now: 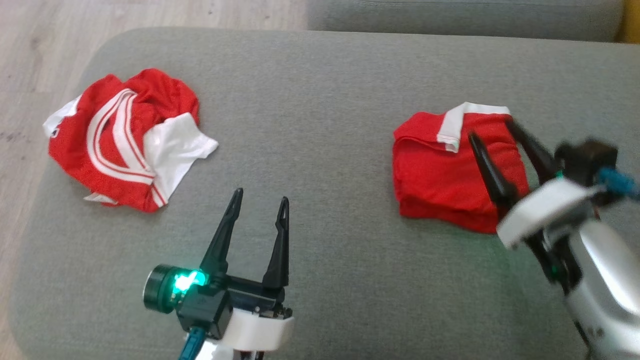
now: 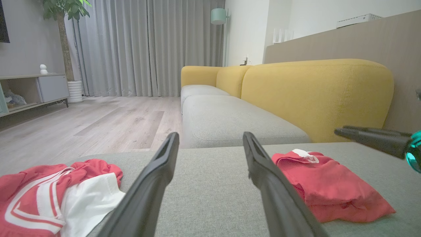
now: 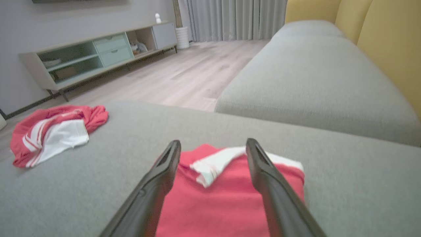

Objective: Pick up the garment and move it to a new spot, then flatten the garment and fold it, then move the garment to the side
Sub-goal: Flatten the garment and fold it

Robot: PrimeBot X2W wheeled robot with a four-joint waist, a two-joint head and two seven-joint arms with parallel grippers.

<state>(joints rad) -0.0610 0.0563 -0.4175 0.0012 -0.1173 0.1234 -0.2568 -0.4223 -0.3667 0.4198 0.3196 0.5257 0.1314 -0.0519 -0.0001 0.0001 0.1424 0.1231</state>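
The folded garment [image 1: 445,170] lies on the right part of the grey cushion [image 1: 320,90], a compact red stack with a white band turned over along its far edge. The right claw [image 1: 491,128] sits over its right half, fingers spread wide and released. From the right wrist view the two dark fingers [image 3: 164,174] stand either side of the white band with red cloth showing between them. I cannot tell whether the tips touch the fabric. The arm looks slightly blurred from the head.

Well apart on the left of the same cushion is a second, crumpled garment [image 1: 125,140], red with white stripes and a white panel, bunched up near the cushion's edge. The left claw [image 1: 261,196] hovers over bare cushion between the two garments, nearer the robot, its fingers also parted and gripping nothing. Beyond the cushion a yellow-backed sofa [image 2: 315,95] runs off along the wooden floor [image 2: 98,125].
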